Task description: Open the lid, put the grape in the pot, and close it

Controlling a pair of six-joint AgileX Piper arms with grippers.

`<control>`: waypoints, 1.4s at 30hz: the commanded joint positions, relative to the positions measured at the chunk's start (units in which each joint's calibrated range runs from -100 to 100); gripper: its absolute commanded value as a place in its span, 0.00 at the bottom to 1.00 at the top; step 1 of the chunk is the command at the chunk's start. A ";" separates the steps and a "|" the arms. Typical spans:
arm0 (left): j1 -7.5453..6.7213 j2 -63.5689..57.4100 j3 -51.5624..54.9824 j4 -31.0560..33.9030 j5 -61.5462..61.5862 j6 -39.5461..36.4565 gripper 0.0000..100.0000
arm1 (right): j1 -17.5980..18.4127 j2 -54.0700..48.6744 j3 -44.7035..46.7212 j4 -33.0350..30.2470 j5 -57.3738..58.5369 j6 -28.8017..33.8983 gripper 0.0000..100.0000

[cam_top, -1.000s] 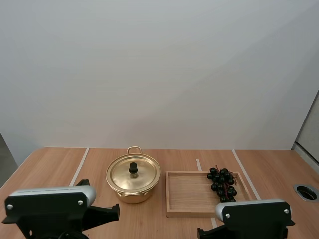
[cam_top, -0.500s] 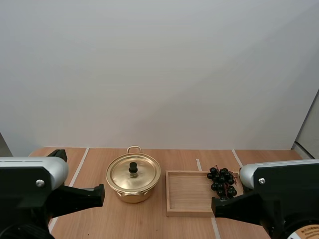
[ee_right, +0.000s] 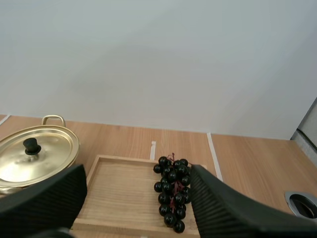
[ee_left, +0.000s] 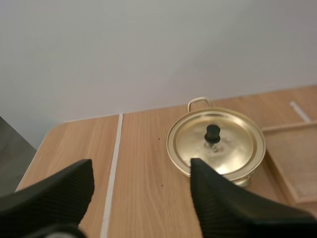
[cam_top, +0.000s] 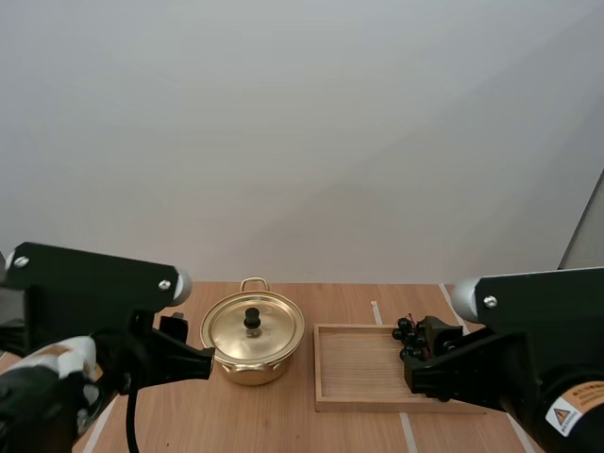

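r arm [cam_top: 528,326] hides part of grapes [cam_top: 406,330] from above.

The pot [cam_top: 250,370] and lid [cam_top: 274,330] are gold-coloured metal, polished, smooth and glossy. The knob [cam_top: 252,319] is black with a dull sheen. The tray [cam_top: 359,373] is pale matt wood with fine grain. The grapes [ee_right: 171,191] are dark and shiny. The desk [cam_top: 302,420] is smooth wood-grain. The left claw [ee_left: 141,168] and right claw [ee_right: 138,171] are matt black.

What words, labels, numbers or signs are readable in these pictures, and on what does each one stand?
No text can be read.
Sticker on the right arm: a warning triangle, print too small to read.
Pot, grapes, tray: no writing.
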 commanded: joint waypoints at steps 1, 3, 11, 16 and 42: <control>-0.07 6.79 -2.06 -6.22 -2.56 10.72 1.00 | -0.30 3.17 -0.42 -0.57 1.53 -0.05 1.00; -0.07 11.65 -3.20 -13.84 -3.00 19.62 1.00 | -0.30 5.22 -0.42 -0.57 2.18 -0.05 1.00; -0.07 34.37 -10.64 -32.10 -2.80 38.45 1.00 | -0.30 7.96 -0.42 -0.45 3.03 -0.05 1.00; -0.83 48.18 -16.37 -31.46 -2.62 40.39 1.00 | -0.30 7.96 -0.42 -0.45 3.03 -0.05 1.00; -2.76 77.57 -30.10 -23.81 -2.83 36.70 1.00 | -0.30 7.94 -0.42 -0.45 3.83 -0.05 1.00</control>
